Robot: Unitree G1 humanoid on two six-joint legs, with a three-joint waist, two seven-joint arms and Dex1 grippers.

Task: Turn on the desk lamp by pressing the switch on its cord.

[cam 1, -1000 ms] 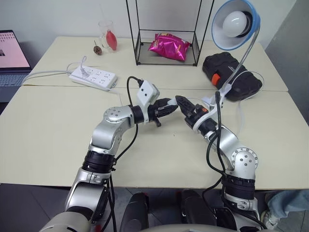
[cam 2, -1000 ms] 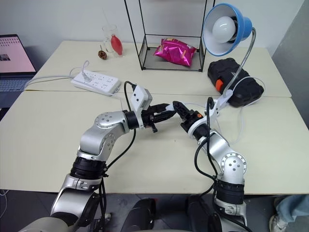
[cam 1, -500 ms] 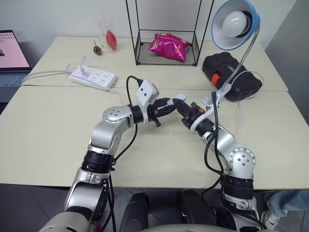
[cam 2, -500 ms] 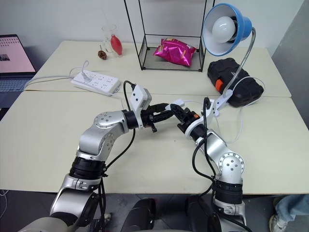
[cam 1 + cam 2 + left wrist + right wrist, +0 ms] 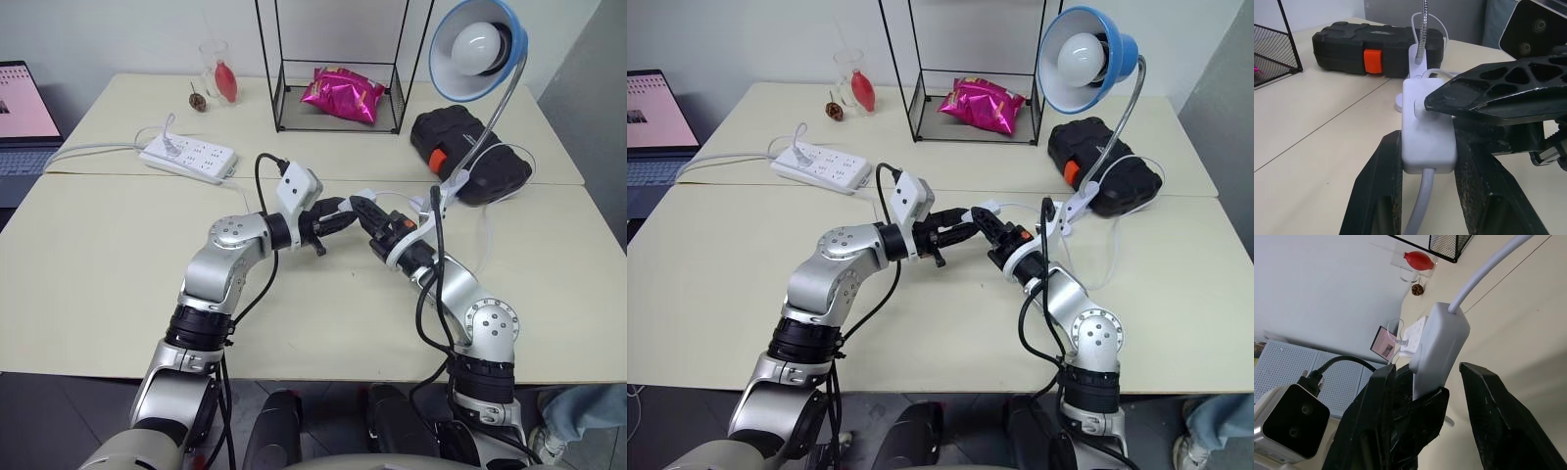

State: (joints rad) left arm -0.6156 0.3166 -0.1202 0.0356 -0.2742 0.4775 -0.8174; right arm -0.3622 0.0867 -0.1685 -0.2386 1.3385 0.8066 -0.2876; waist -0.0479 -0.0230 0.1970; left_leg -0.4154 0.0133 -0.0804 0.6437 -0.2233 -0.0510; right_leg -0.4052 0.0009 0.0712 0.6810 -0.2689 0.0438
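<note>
The desk lamp (image 5: 478, 47) stands at the table's back right, its blue shade and white bulb facing me. Its thin white cord (image 5: 485, 230) loops down to the table's middle. There the small white switch (image 5: 1427, 122) is held off the table, my left gripper (image 5: 343, 208) shut on its sides. My right gripper (image 5: 364, 208) meets it from the right, open. The switch (image 5: 1442, 345) lies between its fingers. One black fingertip (image 5: 1432, 100) rests on the switch's face, while the other finger stays off it.
A white power strip (image 5: 188, 157) lies at the back left, a laptop (image 5: 20, 108) beyond it. A wire rack (image 5: 338, 117) holding a pink bag, a glass (image 5: 217, 69) and a black case (image 5: 470, 152) line the back. The lamp's clip base (image 5: 446, 191) sits just right of the grippers.
My right gripper's fingers have closed in a little on the switch and still stand apart. Both arms and the left gripper's hold have not moved.
</note>
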